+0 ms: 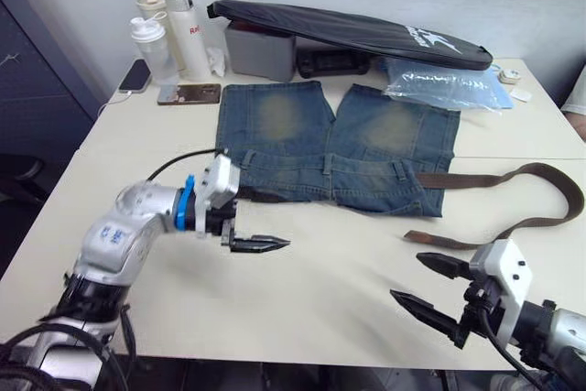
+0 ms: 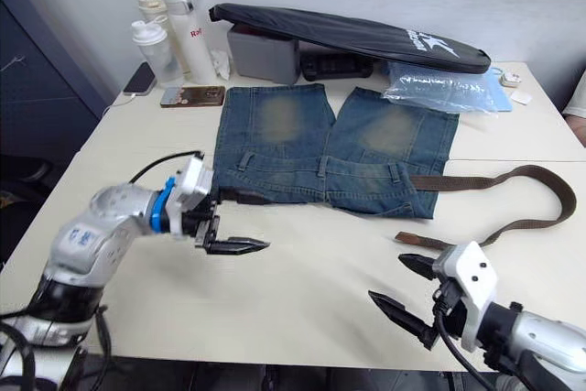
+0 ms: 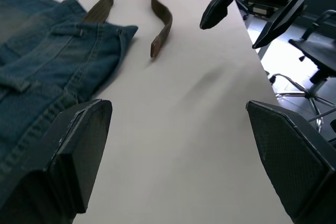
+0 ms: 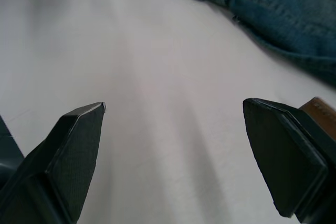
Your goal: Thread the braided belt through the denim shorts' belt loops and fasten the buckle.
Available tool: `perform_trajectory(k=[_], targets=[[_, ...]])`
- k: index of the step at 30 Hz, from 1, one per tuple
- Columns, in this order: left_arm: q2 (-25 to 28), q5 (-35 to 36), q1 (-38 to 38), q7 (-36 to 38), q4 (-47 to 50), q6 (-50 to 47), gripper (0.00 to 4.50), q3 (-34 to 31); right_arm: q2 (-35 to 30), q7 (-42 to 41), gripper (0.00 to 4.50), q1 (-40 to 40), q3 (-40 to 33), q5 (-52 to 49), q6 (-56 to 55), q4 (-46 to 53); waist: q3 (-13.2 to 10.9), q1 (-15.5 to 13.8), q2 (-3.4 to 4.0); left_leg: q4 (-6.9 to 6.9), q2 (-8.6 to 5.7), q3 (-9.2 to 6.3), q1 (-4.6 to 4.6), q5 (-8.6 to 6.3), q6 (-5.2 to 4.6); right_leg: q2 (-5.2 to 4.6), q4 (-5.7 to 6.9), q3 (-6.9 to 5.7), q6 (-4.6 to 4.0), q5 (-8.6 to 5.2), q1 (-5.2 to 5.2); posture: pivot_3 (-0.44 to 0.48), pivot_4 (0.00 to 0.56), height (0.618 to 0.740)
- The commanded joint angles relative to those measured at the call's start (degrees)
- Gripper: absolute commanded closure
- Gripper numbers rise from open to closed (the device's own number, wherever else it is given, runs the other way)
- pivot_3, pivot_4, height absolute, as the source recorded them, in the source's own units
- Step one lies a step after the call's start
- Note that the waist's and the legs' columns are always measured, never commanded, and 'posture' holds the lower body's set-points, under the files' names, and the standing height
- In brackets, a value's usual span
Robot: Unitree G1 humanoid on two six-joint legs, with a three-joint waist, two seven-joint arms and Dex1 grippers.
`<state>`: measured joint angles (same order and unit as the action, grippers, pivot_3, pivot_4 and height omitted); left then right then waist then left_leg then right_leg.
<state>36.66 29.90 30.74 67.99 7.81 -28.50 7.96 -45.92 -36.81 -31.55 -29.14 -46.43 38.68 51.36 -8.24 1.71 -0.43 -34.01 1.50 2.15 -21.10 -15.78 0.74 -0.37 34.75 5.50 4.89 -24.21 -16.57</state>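
The faded denim shorts (image 1: 334, 148) lay flat, waistband nearest. The braided belt (image 1: 513, 203) looped out from their right side. Both the left gripper (image 1: 259, 244) and the right gripper (image 1: 438, 292) were spread wide, holding nothing.

Soft even light, blurred wrist views

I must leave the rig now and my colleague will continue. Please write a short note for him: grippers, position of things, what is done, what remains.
Left gripper: open, empty, over the table near the waistband's left end.
Right gripper: open, empty, just short of the belt's free end.
Denim shorts: flat, waistband toward the robot.
Braided belt: runs from the waistband's right end and loops back on the table.
Done: threading looks partly done at most.
Left: finish the loops, fasten the buckle.
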Motion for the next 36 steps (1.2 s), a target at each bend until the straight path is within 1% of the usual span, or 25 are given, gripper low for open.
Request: perform_trajectory(k=[1,6,10,12,14,17,20,25,26,30,36], targets=[[-0.64,-1.59,3.99,6.07,-2.69,2.49,0.00,3.62,0.17,1.20,0.05,-1.67,-4.10,-0.85,0.47,4.01,0.00,-0.02,-0.01,0.00,0.01,0.00,0.01,0.08,0.13,0.02,-0.03,0.01,0.01,0.00,-0.01,0.000,0.150,0.740],[-4.17,-2.64,9.94,8.66,-7.51,4.12,0.00,5.32,1.18,2.63,0.05,-5.56,-8.29,4.28,-0.12,4.80,0.00,-0.09,-0.01,0.00,0.02,0.00,-0.05,0.12,0.23,0.09,-0.12,0.02,0.02,0.00,-0.04,0.000,0.150,0.740],[-6.61,-3.76,11.10,8.14,-8.80,6.51,0.00,5.06,-2.08,0.63,0.05,-3.87,-10.58,12.20,-2.64,-3.21,0.00,-0.04,0.00,-0.11,0.01,0.04,-0.04,0.12,0.22,0.08,-0.11,0.11,0.12,0.05,-0.03,0.000,0.150,0.740],[-6.56,-5.76,10.45,8.11,-9.31,8.67,0.00,5.55,-5.11,-1.81,0.05,-0.59,-10.13,13.99,-3.45,-9.15,-0.04,0.20,-0.07,-0.15,-0.01,0.17,-0.03,0.16,0.13,0.07,-0.12,0.22,0.21,0.11,-0.02,0.000,0.150,0.740],[-6.50,-6.16,9.53,7.88,-8.95,8.88,0.00,5.45,-7.77,-4.07,0.05,2.75,-8.81,15.61,-4.36,-14.55,-0.05,0.31,-0.06,-0.14,0.00,0.28,-0.01,0.16,0.00,0.07,-0.12,0.32,0.24,0.15,0.01,0.000,0.150,0.740],[-5.69,-6.76,7.46,7.11,-7.07,8.80,0.00,5.31,-13.50,-8.53,0.05,8.97,-3.72,18.76,-6.09,-22.92,-0.08,0.35,0.04,-0.13,0.00,0.33,0.05,0.14,-0.16,0.08,-0.04,0.40,0.23,0.16,0.00,0.000,0.150,0.740],[-5.25,-6.65,5.00,5.46,-4.22,7.73,0.00,4.85,-17.45,-11.36,0.05,17.25,3.10,21.23,-7.21,-30.70,-0.12,0.26,0.10,-0.16,0.03,0.33,0.08,0.17,-0.15,0.15,-0.01,0.41,0.24,0.17,-0.03,0.000,0.150,0.740],[-4.57,-7.12,1.43,2.39,-0.44,6.76,0.00,4.38,-19.54,-15.40,0.05,26.49,13.25,25.55,-9.07,-38.44,-0.12,-0.19,0.16,-0.27,0.03,0.28,0.01,0.21,-0.09,0.14,-0.06,0.42,0.32,0.22,-0.03,0.000,0.150,0.740],[-4.52,-7.17,0.96,1.71,0.01,6.58,0.00,4.25,-19.25,-15.75,0.28,27.93,14.62,25.88,-8.78,-39.10,-0.12,-0.27,0.17,-0.29,0.02,0.27,0.00,0.20,-0.09,0.13,-0.06,0.41,0.33,0.22,-0.03,0.000,0.150,0.740],[-4.34,-7.15,-0.33,-0.50,1.32,5.51,0.00,3.73,-19.68,-18.01,0.28,29.62,18.76,27.92,-8.79,-40.09,-0.14,-0.22,0.18,-0.46,0.00,0.26,-0.07,0.16,-0.17,0.05,-0.06,0.37,0.41,0.26,-0.01,0.000,0.150,0.740],[-4.99,-6.93,-1.43,-3.22,2.41,4.03,0.00,3.30,-18.48,-17.79,0.28,31.99,19.85,28.44,-7.84,-40.54,-0.14,-0.04,0.22,-0.60,0.01,0.27,-0.04,0.14,-0.20,0.04,0.05,0.35,0.42,0.27,0.02,0.000,0.150,0.740]])
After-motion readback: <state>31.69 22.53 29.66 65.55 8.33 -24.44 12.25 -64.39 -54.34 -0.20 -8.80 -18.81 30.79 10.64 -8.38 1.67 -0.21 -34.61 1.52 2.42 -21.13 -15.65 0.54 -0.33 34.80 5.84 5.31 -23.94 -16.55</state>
